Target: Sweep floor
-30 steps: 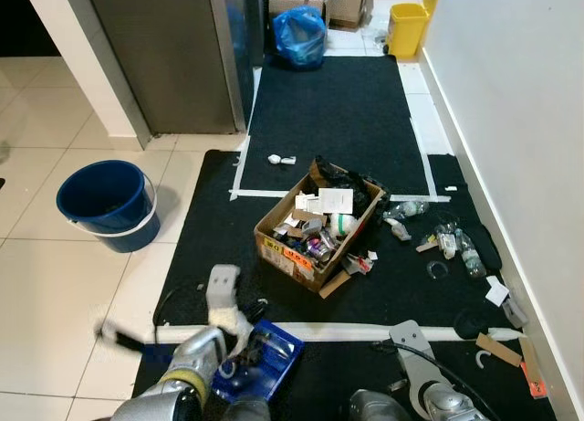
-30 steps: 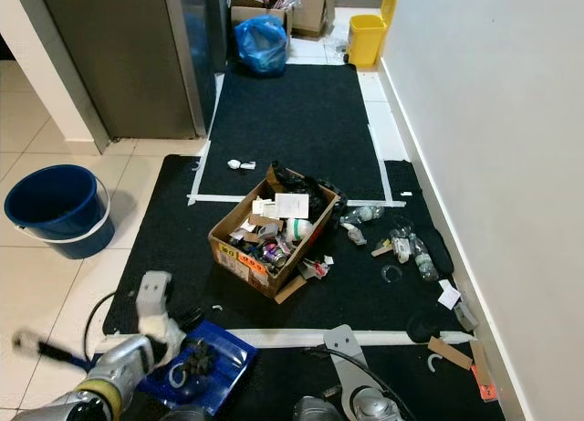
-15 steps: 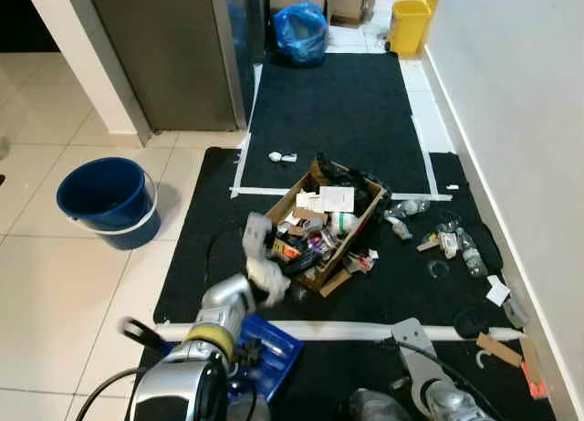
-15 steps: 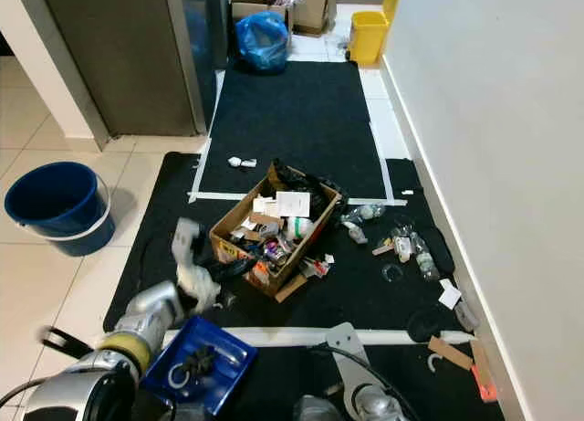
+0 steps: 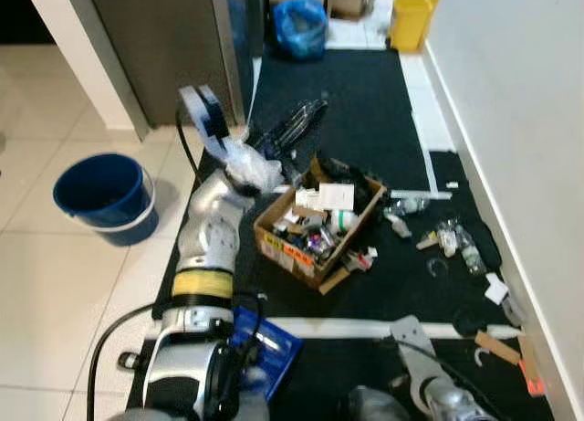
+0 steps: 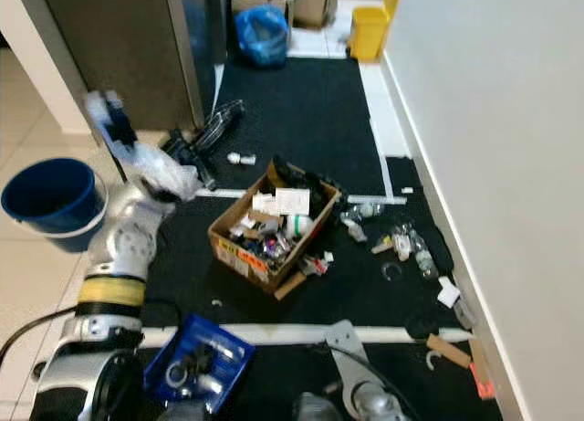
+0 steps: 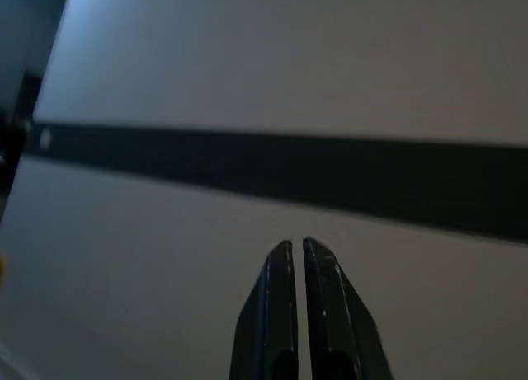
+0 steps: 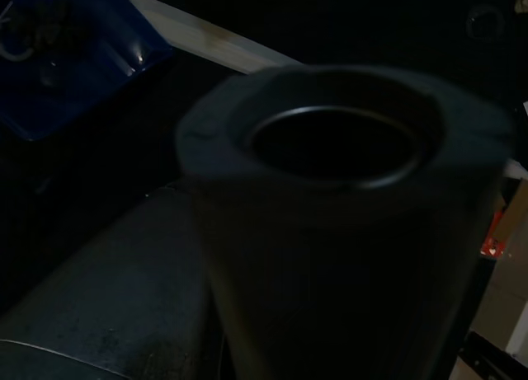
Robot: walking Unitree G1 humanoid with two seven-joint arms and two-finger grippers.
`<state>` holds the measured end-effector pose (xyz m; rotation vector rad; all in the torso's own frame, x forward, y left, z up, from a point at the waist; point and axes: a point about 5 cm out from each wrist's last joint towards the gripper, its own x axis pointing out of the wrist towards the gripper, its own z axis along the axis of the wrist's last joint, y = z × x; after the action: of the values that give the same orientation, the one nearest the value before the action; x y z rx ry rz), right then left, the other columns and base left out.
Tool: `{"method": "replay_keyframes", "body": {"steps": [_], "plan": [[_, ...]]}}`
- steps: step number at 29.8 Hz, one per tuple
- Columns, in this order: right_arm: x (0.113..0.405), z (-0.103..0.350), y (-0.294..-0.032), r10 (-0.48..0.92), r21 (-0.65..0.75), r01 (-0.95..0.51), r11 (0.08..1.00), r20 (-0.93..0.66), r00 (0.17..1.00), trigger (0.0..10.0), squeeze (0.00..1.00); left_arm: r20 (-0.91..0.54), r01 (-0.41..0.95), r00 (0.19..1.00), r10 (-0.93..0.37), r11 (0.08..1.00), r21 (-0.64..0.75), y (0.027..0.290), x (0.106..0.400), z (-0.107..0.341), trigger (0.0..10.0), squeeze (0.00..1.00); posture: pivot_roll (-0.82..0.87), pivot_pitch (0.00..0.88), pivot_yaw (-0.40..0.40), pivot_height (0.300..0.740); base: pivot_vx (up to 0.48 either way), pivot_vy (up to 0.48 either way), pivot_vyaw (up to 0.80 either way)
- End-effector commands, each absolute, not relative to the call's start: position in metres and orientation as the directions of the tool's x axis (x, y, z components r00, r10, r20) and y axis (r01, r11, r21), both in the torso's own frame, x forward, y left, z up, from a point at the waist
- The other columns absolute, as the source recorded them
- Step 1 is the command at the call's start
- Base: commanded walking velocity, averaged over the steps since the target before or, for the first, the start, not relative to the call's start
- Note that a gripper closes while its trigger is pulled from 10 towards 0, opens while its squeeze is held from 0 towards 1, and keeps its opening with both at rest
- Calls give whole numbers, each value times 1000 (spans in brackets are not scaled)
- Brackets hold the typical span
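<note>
Left gripper (image 7: 297,246) raised, fingers nearly together, holding nothing.
Cardboard box (image 5: 315,222) of litter bears an unreadable orange label.

blue bucket (image 5: 99,191) on pale tiles, cardboard box (image 5: 315,224) on mat (image 5: 356,120).

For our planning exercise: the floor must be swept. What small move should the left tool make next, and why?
Probably lower the left tool toward the scattered litter by the wall: it hangs raised over the black mat, shut and empty, while that litter lies unswept.
</note>
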<state>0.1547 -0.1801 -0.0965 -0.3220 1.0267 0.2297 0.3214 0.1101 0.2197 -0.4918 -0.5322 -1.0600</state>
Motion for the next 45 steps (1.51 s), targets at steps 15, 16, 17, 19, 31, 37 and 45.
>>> {"method": "replay_keyframes", "body": {"steps": [15,16,17,19,31,37,45], "plan": [[149,-100,-180,31,-157,-366,917,-889,457,10000,0,583,441,705,-404,893,86,264,304,311,10000,0,214,0,-32,740,0,0,0],[149,-100,-180,31,-157,-367,917,-889,457,10000,0,577,430,714,-398,899,87,266,303,311,10000,0,214,0,-32,740,0,0,0],[149,-100,-180,31,-157,-367,917,-889,457,10000,0,577,430,714,-398,899,87,266,303,311,10000,0,214,0,-32,740,0,0,0],[149,-99,-180,32,-157,-369,916,-889,457,10000,0,551,389,746,-373,916,93,279,298,311,10000,0,215,0,-33,740,0,0,0],[148,-100,-181,34,-158,-383,910,-892,450,10000,0,232,329,905,-356,933,147,333,260,283,10000,0,243,0,-45,740,0,0,0],[149,-100,-179,42,-155,-398,904,-894,445,10000,0,77,392,917,-392,920,24,353,232,259,10000,0,262,1,-51,740,0,0,0],[148,-100,-178,46,-157,-413,897,-897,440,10000,0,-60,492,867,-494,869,-47,347,201,244,10000,0,273,2,-56,740,0,0,0]]}}
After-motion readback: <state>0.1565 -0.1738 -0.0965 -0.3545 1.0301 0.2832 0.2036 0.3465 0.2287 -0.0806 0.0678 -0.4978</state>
